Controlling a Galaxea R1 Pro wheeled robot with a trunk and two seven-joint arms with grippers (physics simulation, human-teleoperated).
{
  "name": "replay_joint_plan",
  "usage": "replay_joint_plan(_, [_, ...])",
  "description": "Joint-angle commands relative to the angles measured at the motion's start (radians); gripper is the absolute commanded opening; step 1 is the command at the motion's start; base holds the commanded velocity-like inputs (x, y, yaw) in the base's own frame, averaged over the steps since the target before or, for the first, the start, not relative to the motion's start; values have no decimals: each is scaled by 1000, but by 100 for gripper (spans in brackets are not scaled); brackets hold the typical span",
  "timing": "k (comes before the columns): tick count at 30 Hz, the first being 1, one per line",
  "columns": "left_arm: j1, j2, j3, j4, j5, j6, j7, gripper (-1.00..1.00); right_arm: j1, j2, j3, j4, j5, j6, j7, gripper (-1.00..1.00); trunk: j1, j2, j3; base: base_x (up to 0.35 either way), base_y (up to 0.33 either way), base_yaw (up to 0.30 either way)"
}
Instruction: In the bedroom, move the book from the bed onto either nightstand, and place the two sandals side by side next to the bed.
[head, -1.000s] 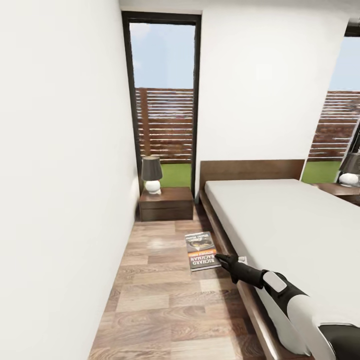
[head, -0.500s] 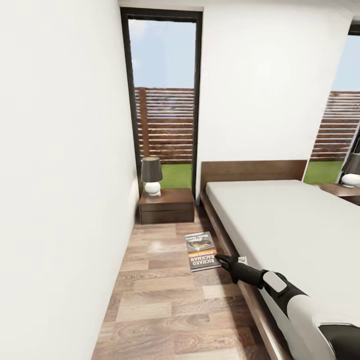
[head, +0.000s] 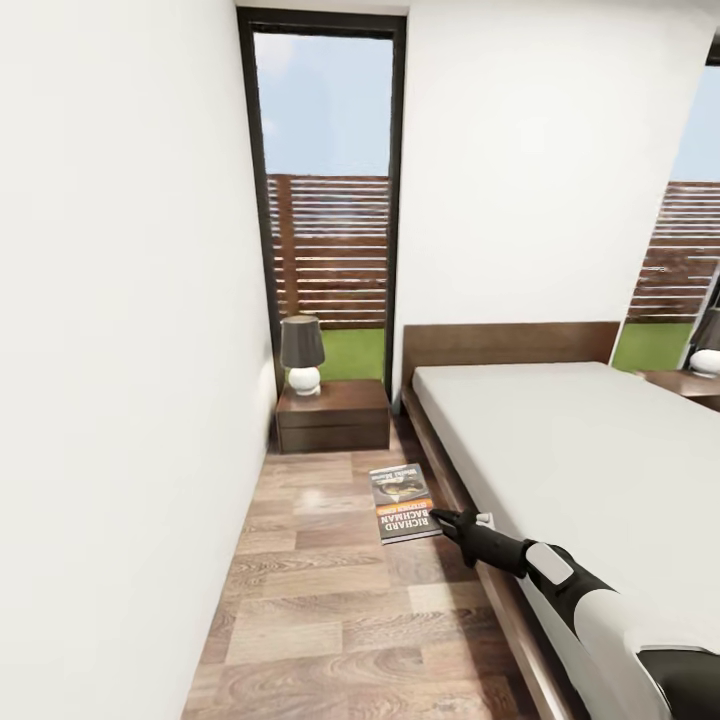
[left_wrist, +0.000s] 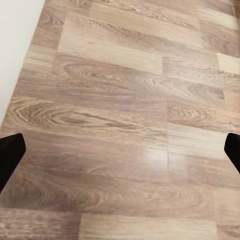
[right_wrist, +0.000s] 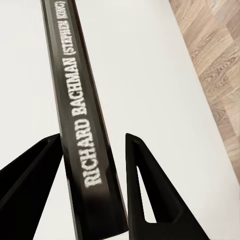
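While right claw (head: 437, 518) holds book (head: 403, 501), robot moved forward

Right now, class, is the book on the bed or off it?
Off it. The book sits flat, cover up, over the floor beside the bed, its spine between the right gripper fingers.

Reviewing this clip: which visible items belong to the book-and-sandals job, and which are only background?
Job items: book, held by the right hand; bed; nightstand.

Background: lamp, window, fence, wooden floor.
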Motion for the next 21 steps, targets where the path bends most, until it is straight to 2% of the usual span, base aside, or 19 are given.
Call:
replay_joint_plan(1, [-1, 0, 1, 1, 11, 1, -10, 100, -1, 0, 0, 0, -10, 6, 2, -100, 0, -1, -1, 169, 0, 0])
replay_joint_plan(21, [-1, 0, 1, 1, 11, 1, -10, 100, -1, 0, 0, 0, -10, 6, 2, -100, 0, -1, -1, 169, 0, 0])
